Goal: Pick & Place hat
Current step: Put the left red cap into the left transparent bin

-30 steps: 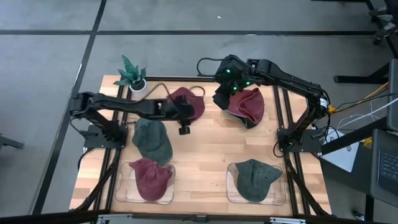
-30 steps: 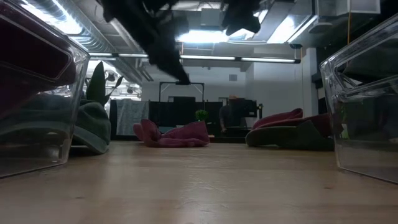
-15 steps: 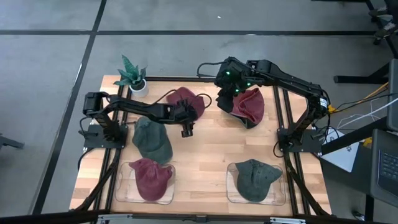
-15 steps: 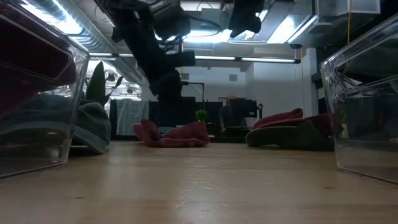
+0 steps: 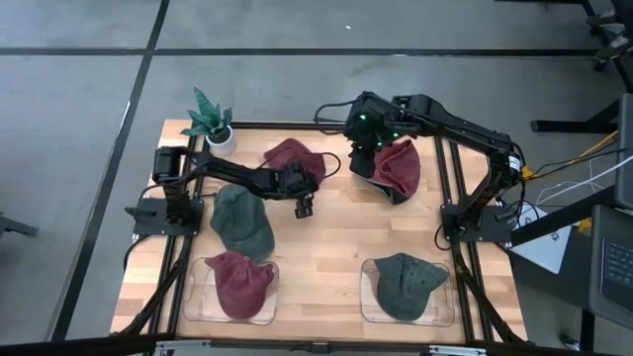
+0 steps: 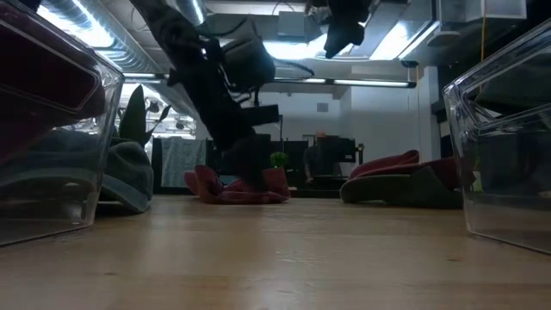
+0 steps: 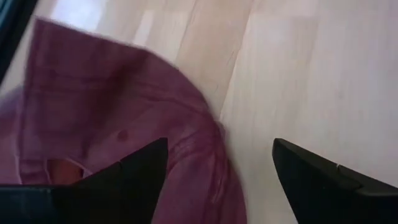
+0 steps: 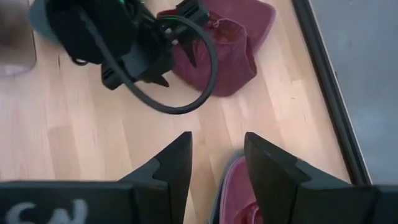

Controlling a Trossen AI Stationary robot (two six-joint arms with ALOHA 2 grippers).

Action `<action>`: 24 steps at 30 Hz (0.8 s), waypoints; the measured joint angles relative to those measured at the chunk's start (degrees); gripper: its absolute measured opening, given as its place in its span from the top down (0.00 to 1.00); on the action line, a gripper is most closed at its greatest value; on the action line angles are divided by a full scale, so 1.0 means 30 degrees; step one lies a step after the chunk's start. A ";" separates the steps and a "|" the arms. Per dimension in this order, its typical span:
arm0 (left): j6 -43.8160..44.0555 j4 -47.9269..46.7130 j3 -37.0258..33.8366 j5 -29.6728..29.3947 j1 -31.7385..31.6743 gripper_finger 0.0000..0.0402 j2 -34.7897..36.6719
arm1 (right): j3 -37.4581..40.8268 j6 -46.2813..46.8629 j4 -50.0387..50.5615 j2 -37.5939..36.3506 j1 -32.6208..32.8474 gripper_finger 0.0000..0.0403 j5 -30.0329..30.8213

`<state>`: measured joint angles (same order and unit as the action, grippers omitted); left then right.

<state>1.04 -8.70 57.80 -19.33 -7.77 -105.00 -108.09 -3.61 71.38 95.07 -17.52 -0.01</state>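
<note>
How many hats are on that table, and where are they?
5. A red hat lies at the back by the left gripper, a red hat with a dark brim back right, a green hat left, one red and one green in the front bins.

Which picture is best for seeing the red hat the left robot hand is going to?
The high view: the whole red hat shows, with the open left hand at its edge. The left wrist view shows only part of it close up; the low view has the arm in front; the right wrist view shows most of it.

Grey floor (ceiling striplights)
</note>
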 joint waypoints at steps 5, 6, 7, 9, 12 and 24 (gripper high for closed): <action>0.0445 0.1270 0.0000 -0.0619 -0.0272 0.30 -0.0770 | 0.0000 -0.0220 0.0375 0.0000 0.0000 0.64 -0.0007; 0.0460 0.1554 0.0000 -0.0672 -0.0371 0.30 -0.0936 | 0.0000 -0.0381 0.0461 0.0000 0.0000 0.64 -0.0007; 0.0474 0.1635 0.0000 -0.0687 -0.0466 0.30 -0.1067 | 0.0000 -0.0500 0.0546 0.0000 0.0000 0.64 -0.0007; 0.0487 0.1595 0.0000 -0.0646 -0.0678 0.30 -0.1276 | 0.0000 -0.0535 0.0609 0.0000 0.0000 0.64 -0.0009; 0.0622 0.1690 0.0069 -0.0353 -0.0979 0.30 -0.1508 | 0.0000 -0.0534 0.0609 0.0000 0.0000 0.64 -0.0025; 0.2485 0.1666 0.0073 0.1052 -0.1486 0.50 -0.1666 | 0.0000 -0.0534 0.0623 0.0000 0.0000 0.64 -0.0058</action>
<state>8.49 -3.70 58.02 -16.17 -12.23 -110.00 -108.09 -5.21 73.25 95.07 -17.52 -0.19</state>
